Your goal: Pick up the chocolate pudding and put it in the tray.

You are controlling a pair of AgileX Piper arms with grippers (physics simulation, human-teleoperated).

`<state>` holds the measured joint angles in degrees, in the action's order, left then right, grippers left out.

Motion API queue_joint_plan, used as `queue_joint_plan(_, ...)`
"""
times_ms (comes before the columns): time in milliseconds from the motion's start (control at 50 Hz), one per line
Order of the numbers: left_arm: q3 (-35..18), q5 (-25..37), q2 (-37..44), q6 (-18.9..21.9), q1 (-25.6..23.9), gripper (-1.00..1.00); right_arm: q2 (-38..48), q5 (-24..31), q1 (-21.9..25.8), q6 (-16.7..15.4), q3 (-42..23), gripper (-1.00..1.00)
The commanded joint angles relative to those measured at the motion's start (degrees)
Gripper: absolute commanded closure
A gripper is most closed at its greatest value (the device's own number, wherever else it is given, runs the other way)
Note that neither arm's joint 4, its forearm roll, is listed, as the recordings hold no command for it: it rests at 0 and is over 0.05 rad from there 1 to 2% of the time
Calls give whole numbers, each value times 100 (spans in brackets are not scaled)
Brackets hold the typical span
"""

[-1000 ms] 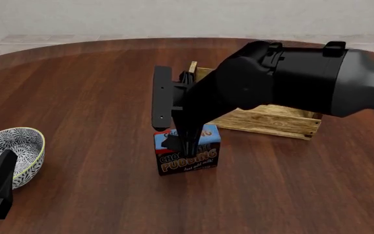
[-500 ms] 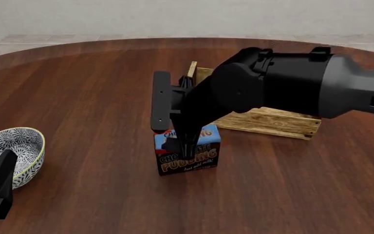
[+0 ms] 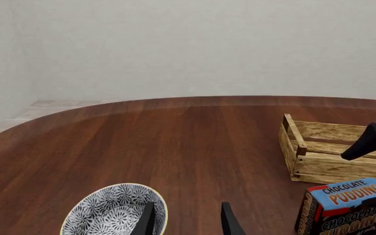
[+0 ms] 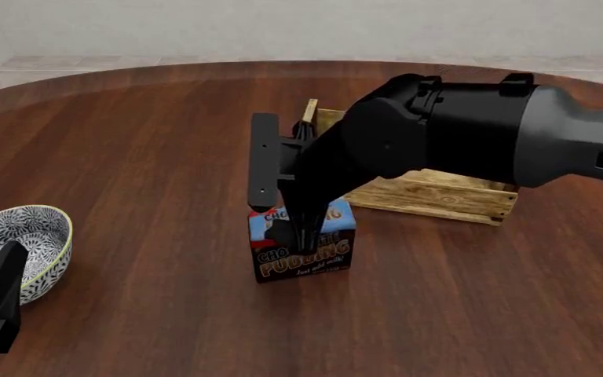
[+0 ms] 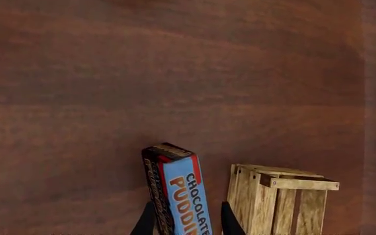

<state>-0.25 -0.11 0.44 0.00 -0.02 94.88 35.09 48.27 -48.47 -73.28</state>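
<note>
Front view: chocolate pudding upright, gripped between right hand fingers

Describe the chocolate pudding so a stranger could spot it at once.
On the round wooden table, look just in front of the slatted tray. The chocolate pudding stands there between the right tool's fingers: a small blue-topped, dark brown carton with orange lettering.

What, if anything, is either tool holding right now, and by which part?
The right tool straddles the upper part of the small blue-and-brown chocolate pudding carton, which stands on the table; a firm grip cannot be confirmed. The left tool holds nothing.
</note>
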Motion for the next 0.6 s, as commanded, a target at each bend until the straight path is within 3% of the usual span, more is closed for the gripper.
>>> queue_joint_plan(20,0,0,-1,0,0,-100,1,28,-39,-33,-23,-100)
queue_joint_plan(600,0,0,-1,0,1,-100,168,-171,-59,90,76,-100)
